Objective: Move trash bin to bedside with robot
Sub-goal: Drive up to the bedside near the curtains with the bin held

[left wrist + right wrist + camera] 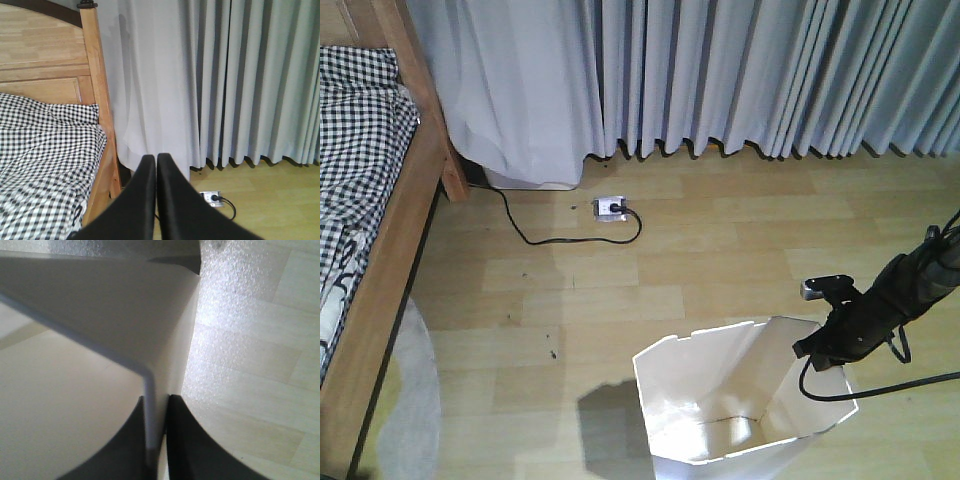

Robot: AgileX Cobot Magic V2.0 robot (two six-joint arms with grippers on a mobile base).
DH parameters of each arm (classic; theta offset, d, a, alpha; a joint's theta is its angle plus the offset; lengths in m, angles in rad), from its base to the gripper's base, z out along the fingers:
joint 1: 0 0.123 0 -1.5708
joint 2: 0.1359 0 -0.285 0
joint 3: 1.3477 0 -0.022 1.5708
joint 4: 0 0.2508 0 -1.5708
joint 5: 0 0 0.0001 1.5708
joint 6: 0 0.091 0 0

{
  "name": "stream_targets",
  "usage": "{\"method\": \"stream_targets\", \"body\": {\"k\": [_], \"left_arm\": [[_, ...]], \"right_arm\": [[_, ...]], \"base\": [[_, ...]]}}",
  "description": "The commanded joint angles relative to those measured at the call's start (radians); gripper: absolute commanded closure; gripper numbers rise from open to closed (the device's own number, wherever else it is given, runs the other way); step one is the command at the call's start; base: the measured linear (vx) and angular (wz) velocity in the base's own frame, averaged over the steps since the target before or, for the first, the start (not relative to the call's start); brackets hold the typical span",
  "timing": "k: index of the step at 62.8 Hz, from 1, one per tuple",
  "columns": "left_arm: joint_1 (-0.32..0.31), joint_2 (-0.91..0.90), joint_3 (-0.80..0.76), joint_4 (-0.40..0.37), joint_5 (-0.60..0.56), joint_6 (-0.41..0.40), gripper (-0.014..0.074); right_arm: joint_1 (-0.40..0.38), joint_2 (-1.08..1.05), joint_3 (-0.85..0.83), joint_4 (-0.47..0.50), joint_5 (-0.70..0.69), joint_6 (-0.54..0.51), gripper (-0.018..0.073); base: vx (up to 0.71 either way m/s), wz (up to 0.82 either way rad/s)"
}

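**Wooden bed [390, 250] well apart, trash bin [710, 400] in our grip**

We see the bed with its checked bedding far left of our right end effector [825, 350]. The white trash bin stands just below that end effector, whose fingers are clamped on its rim wall. Our left end effector [155, 159] is closed and empty.

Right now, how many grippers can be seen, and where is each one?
2. The right gripper is clamped on the trash bin wall at its rim; the left gripper is shut in the air, facing the bed.
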Motion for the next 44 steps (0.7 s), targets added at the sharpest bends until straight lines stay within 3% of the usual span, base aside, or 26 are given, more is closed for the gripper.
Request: {"method": "stream_targets", "body": {"k": [1,44], "left_arm": [[0.0,-0.005,-0.021,-0.005,-0.073,-0.004,0.0603],[0.0,-0.005,-0.021,-0.005,-0.073,-0.004,0.0603]], "right_arm": [[-0.001,-0.078,-0.009,0.029,0.102,-0.003,0.0566],[-0.001,-0.078,-0.009,0.029,0.102,-0.003,0.0566]], "base": [[0.19,0.03],[0.17,0.01]]}}
